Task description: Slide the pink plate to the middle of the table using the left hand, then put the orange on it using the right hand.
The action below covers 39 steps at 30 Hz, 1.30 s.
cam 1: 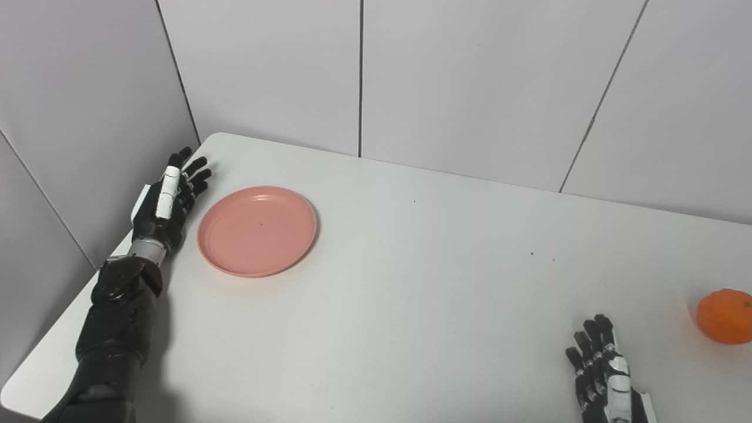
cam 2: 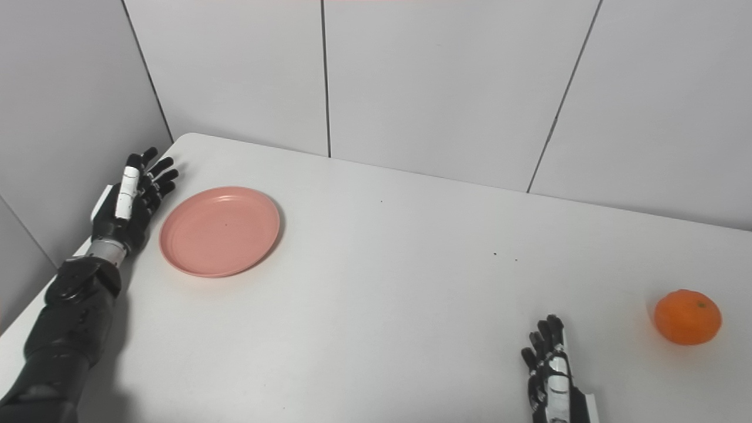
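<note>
— Where was the pink plate point(cam 1: 257, 230)?
— At the desk's point(cam 1: 411, 305) left end, just right of the left robot hand point(cam 1: 167, 202), fingers spread, empty.
— The orange point(cam 1: 725, 315)?
— Right of the right robot hand point(cam 1: 605, 376), likewise spread and empty.

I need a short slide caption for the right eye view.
Left robot hand open beside the pink plate; right robot hand open near the orange.

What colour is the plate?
The plate is pink all over, plain, clearest in the left eye view.
</note>
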Motion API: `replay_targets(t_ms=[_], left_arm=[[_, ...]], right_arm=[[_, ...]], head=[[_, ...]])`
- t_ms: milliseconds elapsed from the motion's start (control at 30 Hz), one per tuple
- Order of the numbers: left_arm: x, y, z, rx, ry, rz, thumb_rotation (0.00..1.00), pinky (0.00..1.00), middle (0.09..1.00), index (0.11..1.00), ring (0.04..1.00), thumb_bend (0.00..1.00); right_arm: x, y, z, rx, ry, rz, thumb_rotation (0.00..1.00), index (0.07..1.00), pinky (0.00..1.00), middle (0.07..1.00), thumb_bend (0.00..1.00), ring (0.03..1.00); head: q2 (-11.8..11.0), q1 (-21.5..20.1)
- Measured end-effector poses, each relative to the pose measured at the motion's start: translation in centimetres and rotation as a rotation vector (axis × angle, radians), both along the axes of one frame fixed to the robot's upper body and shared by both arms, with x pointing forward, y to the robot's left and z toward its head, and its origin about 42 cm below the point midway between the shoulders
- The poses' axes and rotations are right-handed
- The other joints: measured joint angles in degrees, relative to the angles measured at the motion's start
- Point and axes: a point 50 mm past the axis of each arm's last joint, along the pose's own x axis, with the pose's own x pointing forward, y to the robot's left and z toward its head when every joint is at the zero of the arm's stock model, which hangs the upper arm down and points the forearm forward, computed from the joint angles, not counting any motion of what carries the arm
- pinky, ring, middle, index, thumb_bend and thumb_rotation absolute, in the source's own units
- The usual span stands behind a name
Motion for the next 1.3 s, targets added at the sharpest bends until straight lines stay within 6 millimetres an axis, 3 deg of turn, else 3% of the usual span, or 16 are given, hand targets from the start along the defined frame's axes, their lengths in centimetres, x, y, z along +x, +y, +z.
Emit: replay_targets(t_ms=[367, 633, 1067, 1300], left_arm=[[0.6, -3.2, -0.1, -0.103, -0.034, -0.094, 0.85, 0.87, 0.891, 0.904, 0.881, 0.90], [-0.9, -6.6, -0.2, -0.195, -0.040, -0.164, 0.81, 0.78, 0.840, 0.865, 0.838, 0.94], [-2.8, -9.3, -0.2, -0.247, -0.028, -0.215, 0.80, 0.78, 0.846, 0.828, 0.855, 0.93], [-3.1, -11.9, -0.5, -0.298, -0.047, -0.198, 0.77, 0.81, 0.832, 0.821, 0.851, 0.92]], right_arm=[[0.0, 0.1, 0.1, -0.003, -0.003, 0.000, 1.00, 1.000, 1.00, 1.000, 0.74, 1.000], [0.0, 0.2, 0.2, -0.006, -0.005, 0.000, 1.00, 1.000, 1.00, 1.000, 0.74, 1.000], [0.0, 0.2, 0.3, -0.016, -0.009, -0.001, 1.00, 1.000, 1.00, 1.000, 0.73, 1.000], [0.0, 0.3, 0.5, -0.020, -0.007, 0.000, 1.00, 1.000, 1.00, 1.000, 0.74, 1.000]], head=[[0.3, -0.4], [0.5, -0.7], [1.1, -1.1], [1.5, -1.5]])
